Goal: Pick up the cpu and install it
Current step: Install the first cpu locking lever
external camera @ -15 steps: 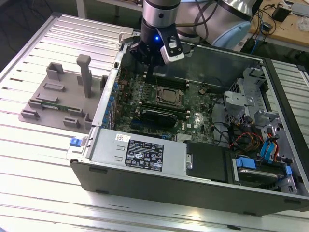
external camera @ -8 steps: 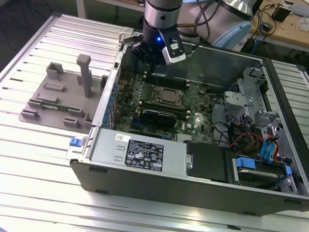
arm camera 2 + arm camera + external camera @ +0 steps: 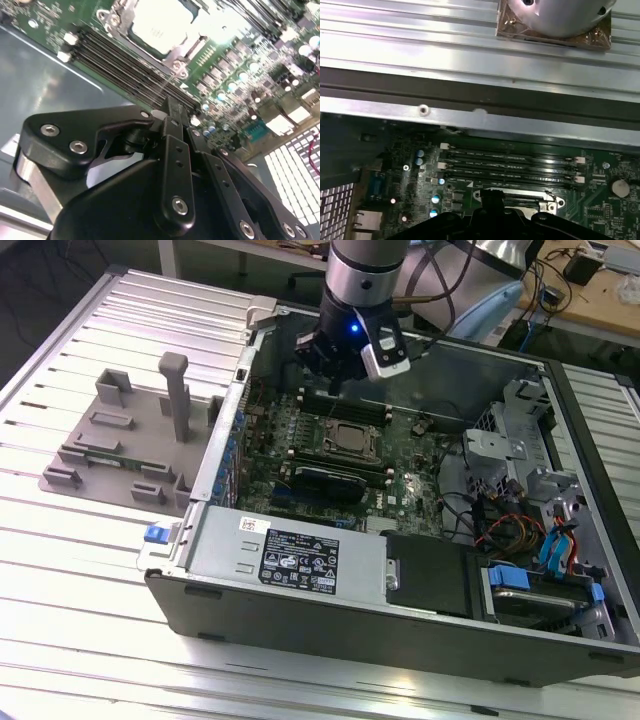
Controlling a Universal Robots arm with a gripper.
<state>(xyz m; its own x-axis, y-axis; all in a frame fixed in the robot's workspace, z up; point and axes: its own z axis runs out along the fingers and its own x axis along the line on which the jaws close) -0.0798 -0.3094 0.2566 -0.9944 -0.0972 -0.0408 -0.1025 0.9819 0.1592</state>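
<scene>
The cpu (image 3: 351,439), a silvery square plate, lies flat in its socket in the middle of the green motherboard (image 3: 410,455) inside the open computer case. In the second wrist view the cpu (image 3: 159,24) sits in the metal socket frame beyond the fingertips. My gripper (image 3: 333,388) hangs a little above the board, over the memory slots (image 3: 345,410) just behind the socket. Its black fingers meet at the tips, gripper (image 3: 171,106), with nothing visible between them. In the first wrist view the gripper (image 3: 492,199) covers part of the socket frame (image 3: 547,200).
The case's metal walls (image 3: 235,410) surround the board. A power supply (image 3: 290,550) fills the near side; a drive cage (image 3: 515,445) and loose cables (image 3: 520,530) stand on the exterior view's right. A grey fixture (image 3: 120,445) with an upright post lies outside the case.
</scene>
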